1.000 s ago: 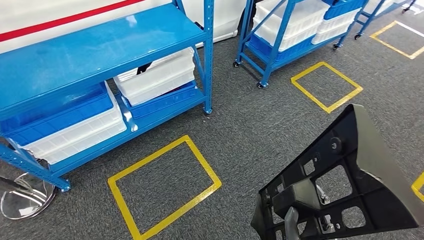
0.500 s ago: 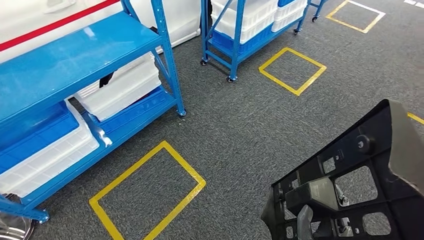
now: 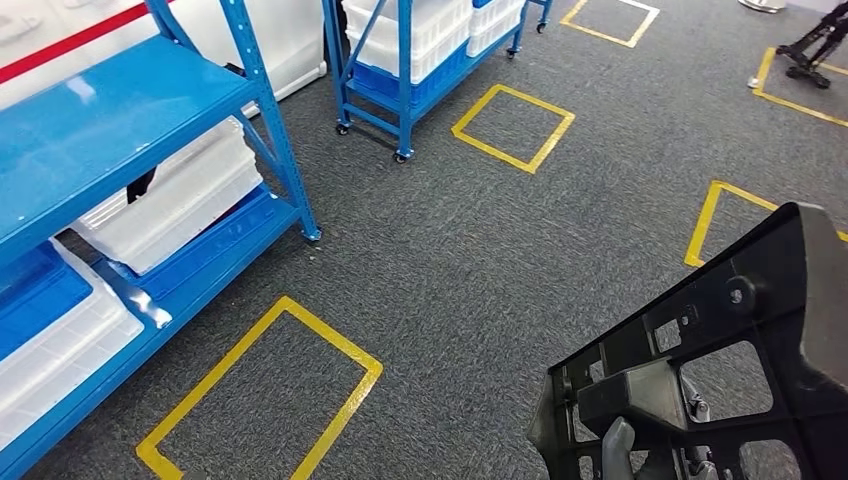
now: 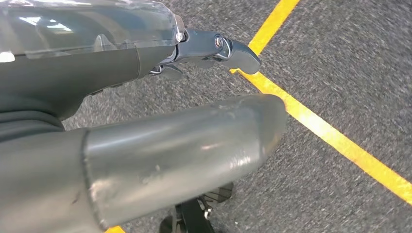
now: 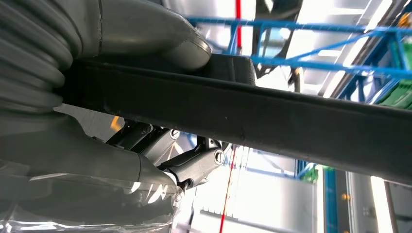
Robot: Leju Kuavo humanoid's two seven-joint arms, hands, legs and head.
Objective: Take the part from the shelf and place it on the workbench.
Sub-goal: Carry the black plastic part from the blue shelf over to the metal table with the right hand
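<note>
The part [image 3: 720, 370] is a large black plastic frame with cut-outs and ribs, held up at the lower right of the head view. My right hand [image 3: 617, 448] grips it from below, one grey finger showing through its lower edge. In the right wrist view the part's dark edge [image 5: 291, 121] runs across, with the thumb [image 5: 160, 29] pressed on one side and darker fingers [image 5: 194, 165] on the other. My left hand [image 4: 145, 145] hangs over the grey carpet with its thumb and fingers apart, holding nothing.
A blue shelf rack [image 3: 110, 120] with white bins [image 3: 170, 195] stands at the left. A wheeled blue rack [image 3: 400, 60] stands farther back. Yellow tape squares [image 3: 270, 390] [image 3: 512, 125] [image 3: 715, 215] mark the grey carpet. Black stand feet [image 3: 815, 50] are at the far right.
The camera has turned: the racks and tape squares have slid to the left, and new squares have come in at the right. The part stays in my right hand.
</note>
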